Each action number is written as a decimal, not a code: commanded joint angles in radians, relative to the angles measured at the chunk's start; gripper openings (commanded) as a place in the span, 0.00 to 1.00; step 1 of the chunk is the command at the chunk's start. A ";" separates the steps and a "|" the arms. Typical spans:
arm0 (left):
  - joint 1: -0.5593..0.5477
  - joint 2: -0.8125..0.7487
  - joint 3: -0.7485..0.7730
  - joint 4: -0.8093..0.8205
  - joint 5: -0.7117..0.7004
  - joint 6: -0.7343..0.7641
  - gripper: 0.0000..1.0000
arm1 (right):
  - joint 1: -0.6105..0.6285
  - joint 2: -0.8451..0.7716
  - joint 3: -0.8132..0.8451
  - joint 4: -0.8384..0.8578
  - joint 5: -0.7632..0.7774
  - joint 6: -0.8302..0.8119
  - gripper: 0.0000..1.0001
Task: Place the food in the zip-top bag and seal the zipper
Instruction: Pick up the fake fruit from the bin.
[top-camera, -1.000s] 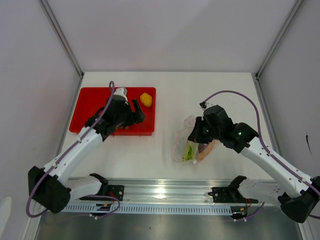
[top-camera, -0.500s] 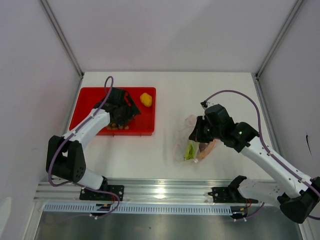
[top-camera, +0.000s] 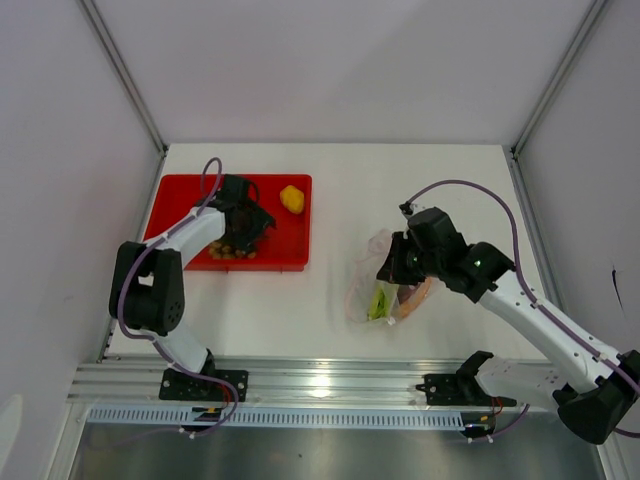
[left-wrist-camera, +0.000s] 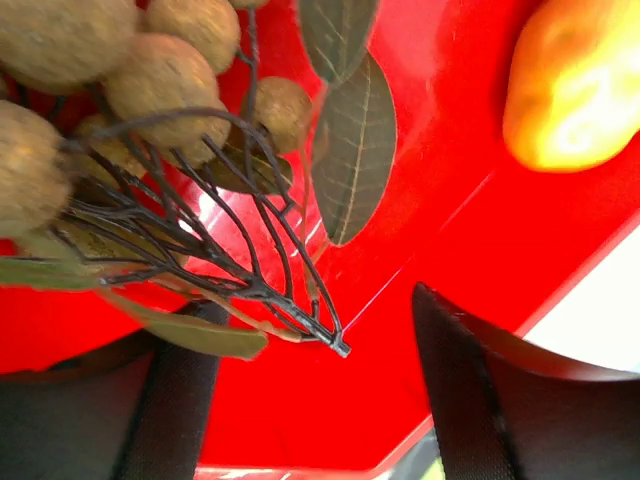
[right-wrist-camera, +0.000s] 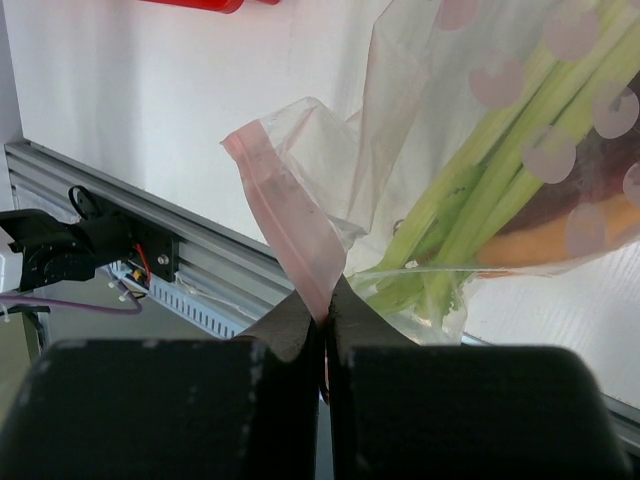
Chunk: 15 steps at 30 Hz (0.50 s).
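Moved my left hand (left-wrist-camera: 320, 390) deeper into red tray (left-wrist-camera: 430, 230), fingers apart over berry bunch (left-wrist-camera: 150, 70); right hand (right-wrist-camera: 322, 320) clamped on zipper (right-wrist-camera: 290, 220), zip-top bag (right-wrist-camera: 400, 150) on desk (top-camera: 330, 190), stalks (right-wrist-camera: 480, 200) inside

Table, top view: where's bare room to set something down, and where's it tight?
Free: the strip of table between the red tray and the bag, and the far edge behind both. Tight: the tray's middle, where the open left gripper hangs over the berries, and around the bag, pinched at its mouth by the right gripper.
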 joint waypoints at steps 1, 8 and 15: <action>0.038 -0.003 -0.009 0.052 0.035 -0.076 0.72 | -0.006 -0.003 0.025 0.021 0.001 -0.015 0.00; 0.078 0.002 -0.037 0.107 0.089 -0.048 0.17 | -0.008 0.005 0.024 0.029 -0.005 -0.013 0.00; 0.086 -0.058 -0.087 0.167 0.176 -0.007 0.01 | -0.010 0.009 0.033 0.032 -0.005 -0.010 0.00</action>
